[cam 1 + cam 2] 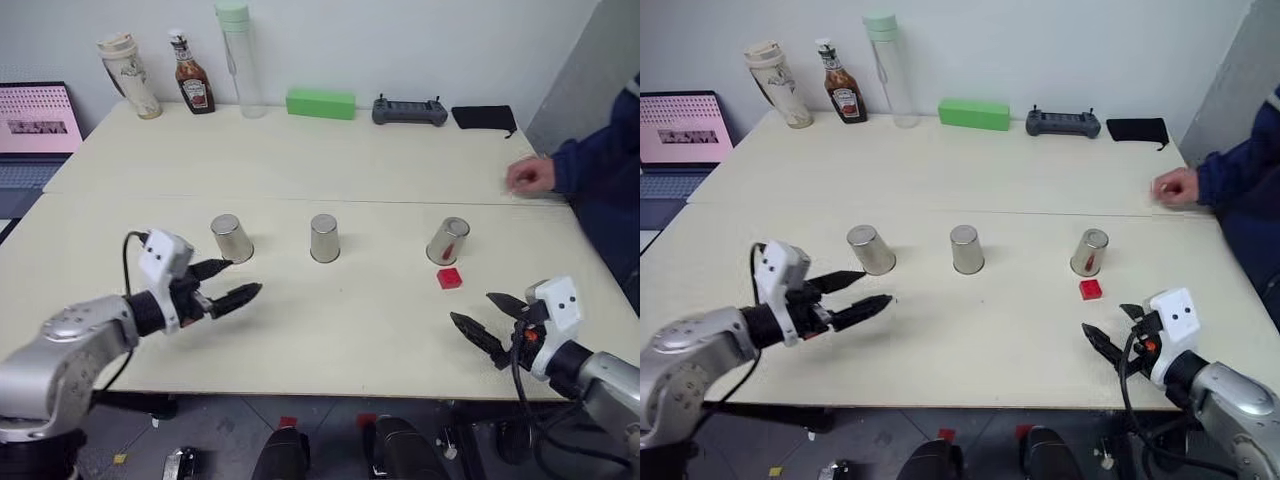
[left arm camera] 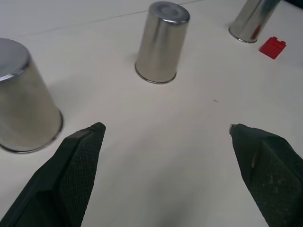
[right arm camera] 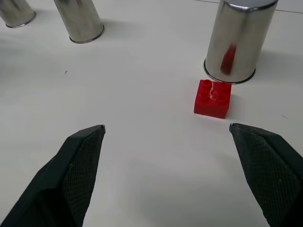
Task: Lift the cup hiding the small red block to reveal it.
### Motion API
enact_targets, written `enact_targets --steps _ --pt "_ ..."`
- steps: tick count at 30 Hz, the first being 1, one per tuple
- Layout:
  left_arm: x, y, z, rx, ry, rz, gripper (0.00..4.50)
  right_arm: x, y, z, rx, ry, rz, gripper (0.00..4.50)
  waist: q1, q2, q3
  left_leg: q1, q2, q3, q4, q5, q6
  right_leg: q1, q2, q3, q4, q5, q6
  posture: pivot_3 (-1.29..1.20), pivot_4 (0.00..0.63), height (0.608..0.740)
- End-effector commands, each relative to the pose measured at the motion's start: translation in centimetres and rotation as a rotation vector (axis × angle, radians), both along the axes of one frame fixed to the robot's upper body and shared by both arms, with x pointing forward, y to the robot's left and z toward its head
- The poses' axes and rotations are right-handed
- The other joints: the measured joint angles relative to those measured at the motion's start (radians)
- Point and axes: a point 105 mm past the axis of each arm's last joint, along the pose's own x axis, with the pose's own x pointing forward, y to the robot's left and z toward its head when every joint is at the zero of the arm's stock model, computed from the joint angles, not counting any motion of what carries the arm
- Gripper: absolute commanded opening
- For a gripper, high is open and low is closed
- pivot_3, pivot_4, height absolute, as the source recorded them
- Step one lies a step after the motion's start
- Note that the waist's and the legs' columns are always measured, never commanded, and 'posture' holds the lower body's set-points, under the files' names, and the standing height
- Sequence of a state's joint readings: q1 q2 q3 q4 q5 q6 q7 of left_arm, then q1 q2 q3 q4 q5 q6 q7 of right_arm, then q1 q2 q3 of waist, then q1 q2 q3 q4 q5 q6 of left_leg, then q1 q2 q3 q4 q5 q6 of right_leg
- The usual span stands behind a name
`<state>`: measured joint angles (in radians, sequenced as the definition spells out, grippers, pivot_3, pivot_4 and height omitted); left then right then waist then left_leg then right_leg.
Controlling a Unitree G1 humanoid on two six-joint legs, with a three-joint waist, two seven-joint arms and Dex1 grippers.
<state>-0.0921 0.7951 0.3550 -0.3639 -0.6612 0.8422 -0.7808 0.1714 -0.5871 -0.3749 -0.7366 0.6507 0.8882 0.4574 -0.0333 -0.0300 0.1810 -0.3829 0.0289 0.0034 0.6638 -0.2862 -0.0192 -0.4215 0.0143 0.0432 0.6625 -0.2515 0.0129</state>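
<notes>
Your table [image 1: 300, 160] fills the frame, cream-topped, with a seam running across its middle. At the left edge a laptop [image 1: 35, 125] shows a pink screen. At the right edge a person's sleeve [image 1: 600, 165] and hand [image 1: 528, 177] rest on the tabletop.

Along the top, left to right, you have a tumbler [image 1: 128, 76], a sauce bottle [image 1: 192, 75], a clear bottle [image 1: 238, 58], a green box [image 1: 321, 103], a controller [image 1: 409, 110] and a black pouch [image 1: 484, 117].

3 steel cups stand upside down in a row across mid-frame: left cup [image 1: 232, 238], middle cup [image 1: 324, 238], right cup [image 1: 448, 240]. The red block [image 1: 449, 278] lies uncovered on the table just below the right cup, close to its rim but apart from it, its red mirrored in the steel.

Your left gripper [image 1: 228, 282], lower left, has its fingers spread wide and empty, just below the left cup. Your right gripper [image 1: 490, 320], lower right, is likewise spread and empty, below the block.
</notes>
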Motion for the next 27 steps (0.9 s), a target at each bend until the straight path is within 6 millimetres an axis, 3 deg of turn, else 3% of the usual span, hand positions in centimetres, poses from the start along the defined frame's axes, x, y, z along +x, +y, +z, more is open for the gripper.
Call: enact_targets --steps 1,27 --pt "-0.32 -0.17 0.8 0.007 -0.022 -0.049 4.5 0.58 -0.4 0.79 -0.001 -0.033 -0.018 4.47 0.001 0.0 0.0 0.0 0.0 0.0 0.0 0.0 0.0 0.0 0.0 0.0 0.0 0.0 0.0 0.0 0.15 0.74" --pt "0.16 -0.81 1.01 0.018 -0.015 -0.075 4.5 0.53 -0.86 0.53 -0.005 -0.043 -0.073 4.47 0.003 0.0 0.0 -0.001 0.0 0.0 0.0 0.0 0.0 0.0 0.0 0.0 0.001 0.0 0.0 0.0 0.15 0.74"
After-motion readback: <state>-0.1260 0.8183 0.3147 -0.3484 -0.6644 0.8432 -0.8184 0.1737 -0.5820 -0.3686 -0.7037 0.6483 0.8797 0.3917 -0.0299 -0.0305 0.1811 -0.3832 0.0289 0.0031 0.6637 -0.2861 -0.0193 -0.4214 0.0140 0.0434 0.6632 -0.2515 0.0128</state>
